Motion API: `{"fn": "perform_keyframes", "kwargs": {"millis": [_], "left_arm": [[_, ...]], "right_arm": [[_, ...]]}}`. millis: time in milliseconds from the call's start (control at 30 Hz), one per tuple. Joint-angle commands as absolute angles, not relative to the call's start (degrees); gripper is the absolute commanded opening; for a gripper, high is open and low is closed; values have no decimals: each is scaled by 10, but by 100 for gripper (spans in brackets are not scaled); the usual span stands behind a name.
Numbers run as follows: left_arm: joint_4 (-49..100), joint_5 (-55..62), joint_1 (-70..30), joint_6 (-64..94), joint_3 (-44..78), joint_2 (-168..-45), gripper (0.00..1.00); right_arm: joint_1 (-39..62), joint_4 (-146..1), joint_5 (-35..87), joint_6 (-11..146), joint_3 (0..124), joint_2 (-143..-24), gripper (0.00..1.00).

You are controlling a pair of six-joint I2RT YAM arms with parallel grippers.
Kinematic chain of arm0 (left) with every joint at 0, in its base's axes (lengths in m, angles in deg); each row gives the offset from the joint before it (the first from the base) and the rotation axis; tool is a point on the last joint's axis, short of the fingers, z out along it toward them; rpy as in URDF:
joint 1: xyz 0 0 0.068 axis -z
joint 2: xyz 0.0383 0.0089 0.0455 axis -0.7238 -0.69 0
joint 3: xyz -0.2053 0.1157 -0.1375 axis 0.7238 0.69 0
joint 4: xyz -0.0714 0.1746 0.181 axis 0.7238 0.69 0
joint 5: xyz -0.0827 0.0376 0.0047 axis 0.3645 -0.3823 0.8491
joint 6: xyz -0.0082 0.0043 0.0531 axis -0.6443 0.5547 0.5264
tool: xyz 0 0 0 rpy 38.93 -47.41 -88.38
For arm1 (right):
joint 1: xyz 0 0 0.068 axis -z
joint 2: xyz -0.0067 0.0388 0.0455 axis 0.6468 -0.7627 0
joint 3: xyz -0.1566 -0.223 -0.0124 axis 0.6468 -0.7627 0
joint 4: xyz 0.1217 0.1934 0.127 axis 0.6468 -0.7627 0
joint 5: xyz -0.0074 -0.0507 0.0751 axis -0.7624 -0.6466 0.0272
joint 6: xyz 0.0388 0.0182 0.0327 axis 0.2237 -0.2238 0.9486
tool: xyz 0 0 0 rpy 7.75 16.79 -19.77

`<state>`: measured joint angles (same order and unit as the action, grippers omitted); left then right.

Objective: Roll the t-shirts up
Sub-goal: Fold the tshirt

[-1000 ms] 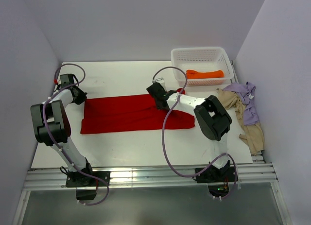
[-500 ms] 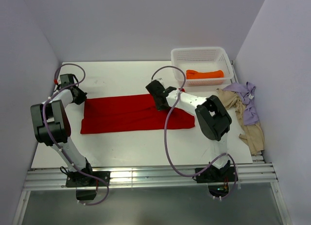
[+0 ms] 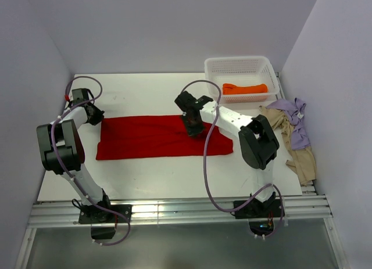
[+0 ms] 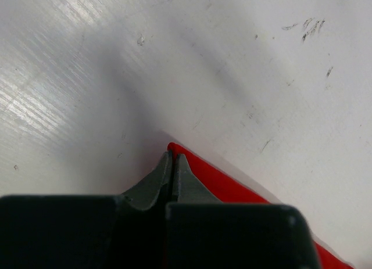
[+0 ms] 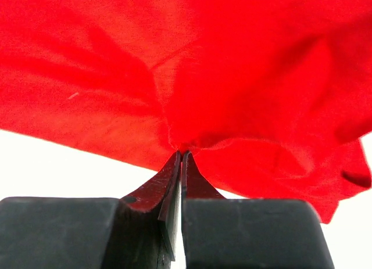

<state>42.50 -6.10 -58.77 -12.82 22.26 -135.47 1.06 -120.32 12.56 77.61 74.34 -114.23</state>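
Note:
The red t-shirt (image 3: 145, 138) lies folded into a long strip across the middle of the table (image 3: 163, 176). My left gripper (image 3: 97, 117) is at its far left corner. In the left wrist view that gripper (image 4: 173, 155) is shut, with the red corner (image 4: 232, 185) showing just past the tips. My right gripper (image 3: 196, 131) stands over the strip's right half. It (image 5: 181, 154) is shut on a pinch of the red cloth (image 5: 232, 77), which gathers into creases at the tips. An orange t-shirt (image 3: 245, 89) lies rolled in the basket. Beige (image 3: 296, 153) and lavender (image 3: 293, 121) t-shirts lie crumpled at the right.
A white mesh basket (image 3: 238, 65) stands at the back right corner. The heap of loose shirts hangs over the table's right edge by the wall. Walls close in the left, back and right sides. Both arms' cables loop above the table.
My right gripper has shut on the red cloth, and its wrist has turned and shifted slightly towards the near side. The left gripper has stayed still at its corner.

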Motion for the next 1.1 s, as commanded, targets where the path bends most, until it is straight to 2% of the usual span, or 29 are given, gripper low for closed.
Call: {"fn": "perform_keyframes", "kwargs": {"millis": [0, 100, 133, 167, 267, 333, 500, 633, 867, 1067], "left_arm": [[423, -65, -587, -120, 210, -1342, 0], [423, -64, -586, -119, 208, -1345, 0], [423, -65, -586, -119, 208, -1347, 0], [423, -65, -587, -119, 207, -1348, 0], [426, -65, -586, -119, 204, -1350, 0], [434, -71, -586, -118, 199, -1350, 0], [450, -86, -586, -113, 183, -1345, 0], [457, -91, -588, -113, 177, -1346, 0], [459, -95, -588, -112, 175, -1350, 0], [462, -96, -588, -110, 175, -1351, 0]], "right_arm": [[7, -1246, 252, 767, 779, -1137, 5], [13, -1233, 287, 773, 789, -1146, 14], [16, -1229, 301, 778, 790, -1149, 23], [19, -1219, 305, 783, 792, -1150, 39], [37, -1170, 323, 809, 771, -1120, 45], [57, -1145, 330, 816, 742, -1095, 46], [95, -1085, 237, 829, 666, -1010, 44], [165, -1029, 201, 847, 611, -977, 37], [227, -936, 186, 886, 531, -967, 39], [242, -889, 204, 897, 478, -965, 42]]}}
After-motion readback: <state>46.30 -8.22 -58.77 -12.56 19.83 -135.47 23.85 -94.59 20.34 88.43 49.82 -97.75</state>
